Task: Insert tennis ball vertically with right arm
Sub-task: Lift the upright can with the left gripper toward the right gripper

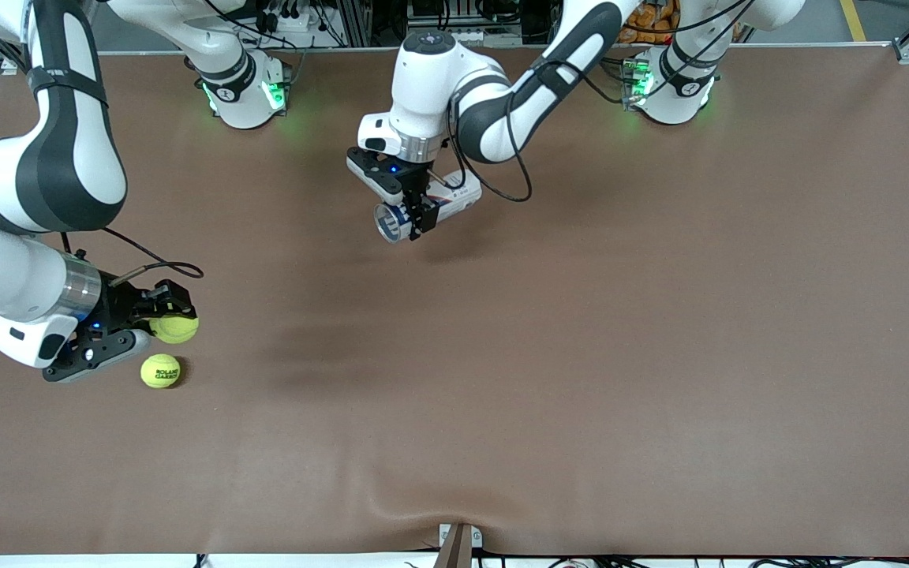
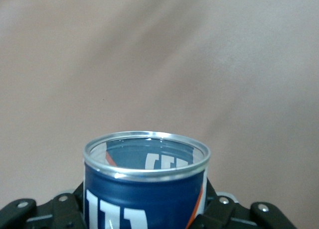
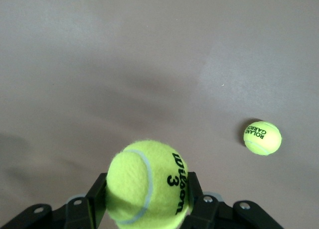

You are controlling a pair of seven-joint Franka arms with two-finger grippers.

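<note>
My right gripper [image 1: 173, 314] is shut on a yellow-green tennis ball [image 1: 176, 328], well above the table at the right arm's end. In the right wrist view that ball [image 3: 148, 184] sits between the black fingers [image 3: 94, 199] of the right gripper [image 3: 148, 201] and reads "Wilson 3". A second tennis ball [image 1: 160, 371] [image 3: 262, 138] lies on the table close by, nearer the front camera. Over the table's middle, my left gripper [image 1: 417, 218] [image 2: 145, 211] is shut on a blue can [image 1: 423, 211] [image 2: 145, 189]. The can is held on its side, and its open silver-rimmed mouth [image 1: 387, 223] points toward the right arm's end.
A brown mat [image 1: 620, 355] covers the whole table. A small metal bracket [image 1: 458, 543] sits at the mat's edge nearest the front camera. Both arm bases [image 1: 245, 91] [image 1: 671, 83] stand along the edge farthest from that camera.
</note>
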